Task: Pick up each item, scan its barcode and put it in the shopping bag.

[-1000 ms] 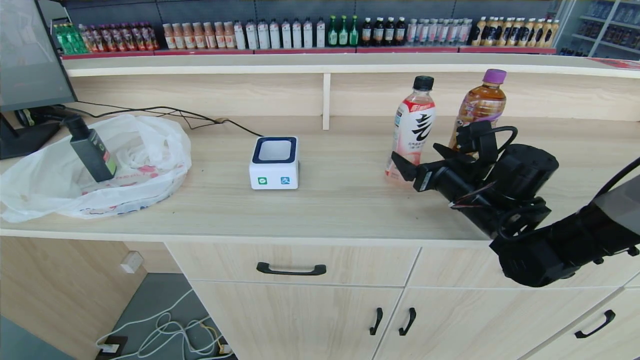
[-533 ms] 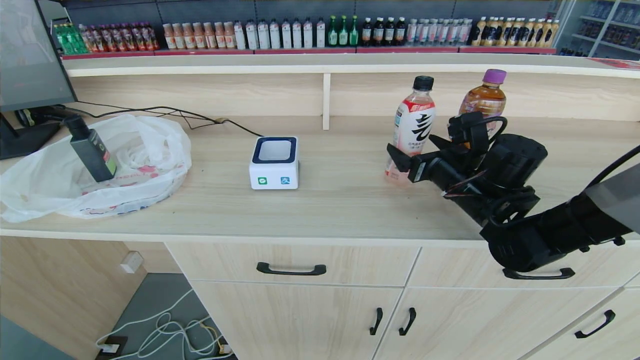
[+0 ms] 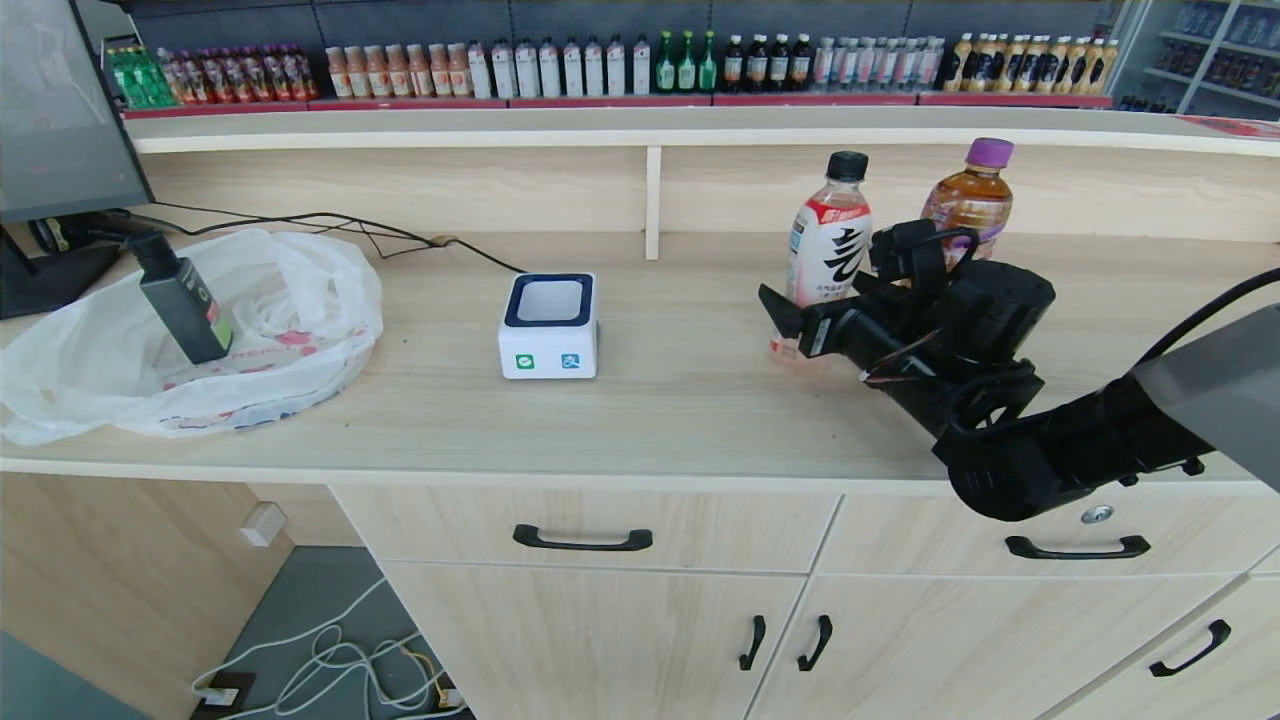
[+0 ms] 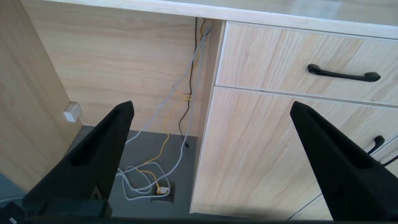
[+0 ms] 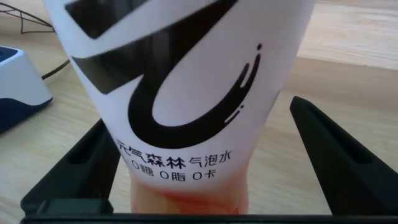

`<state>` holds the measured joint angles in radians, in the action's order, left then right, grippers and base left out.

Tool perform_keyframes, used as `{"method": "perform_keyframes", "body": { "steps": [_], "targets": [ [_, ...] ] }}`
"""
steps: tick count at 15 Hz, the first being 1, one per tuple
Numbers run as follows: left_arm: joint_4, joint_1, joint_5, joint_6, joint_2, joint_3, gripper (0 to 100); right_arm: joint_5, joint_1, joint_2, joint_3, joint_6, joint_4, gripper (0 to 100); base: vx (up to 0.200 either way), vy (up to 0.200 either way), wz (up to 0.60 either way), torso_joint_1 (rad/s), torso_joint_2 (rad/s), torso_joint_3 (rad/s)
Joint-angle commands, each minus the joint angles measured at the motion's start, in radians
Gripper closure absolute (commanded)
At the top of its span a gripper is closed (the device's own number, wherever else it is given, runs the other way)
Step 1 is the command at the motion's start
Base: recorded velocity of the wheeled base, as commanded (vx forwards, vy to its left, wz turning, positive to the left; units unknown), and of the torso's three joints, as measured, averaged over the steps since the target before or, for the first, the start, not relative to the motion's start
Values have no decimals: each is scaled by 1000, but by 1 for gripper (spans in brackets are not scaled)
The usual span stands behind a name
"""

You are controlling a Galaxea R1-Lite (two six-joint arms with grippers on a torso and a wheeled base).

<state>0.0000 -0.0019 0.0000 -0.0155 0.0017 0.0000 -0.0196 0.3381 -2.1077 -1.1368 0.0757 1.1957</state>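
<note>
Wooden counter (image 3: 700,420) (drawers (image 3: 450,520) beneath)

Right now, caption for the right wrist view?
Open right gripper brackets the white-labelled bottle standing on the wooden counter, scanner nearby.

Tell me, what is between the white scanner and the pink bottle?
Nothing. In the head view the counter is bare between the scanner and the bottle.

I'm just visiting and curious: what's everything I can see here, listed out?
shopping bag: one, white, left on counter
dark bottle: one, grey, on the bag
scanner: one, white with dark blue rim, mid-counter
pink bottle: one, pink-white, black cap, counter right
brown bottle: one, purple cap, right of the pink bottle
shelf bottles: many, mixed colours, behind
right tool: one, black, open around the pink bottle
left tool: one, black, open, facing cabinet drawers
</note>
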Motion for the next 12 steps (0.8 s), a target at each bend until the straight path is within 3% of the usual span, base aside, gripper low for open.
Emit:
{"method": "perform_keyframes", "body": {
  "steps": [1,8,9,12],
  "targets": [
    [0,0,0,0,0,0,0,0,7,-2,-26,1,1,0,0,0,0,0,0,0],
    [0,0,0,0,0,0,0,3,32,11,-29,2,2,0,0,0,0,0,0,0],
    [0,0,0,0,0,0,0,3,32,11,-29,2,4,100,0,0,0,0,0,0],
    [0,0,0,0,0,0,0,1,33,15,-21,7,10,100,0,0,0,0,0,0]
  ]
}}
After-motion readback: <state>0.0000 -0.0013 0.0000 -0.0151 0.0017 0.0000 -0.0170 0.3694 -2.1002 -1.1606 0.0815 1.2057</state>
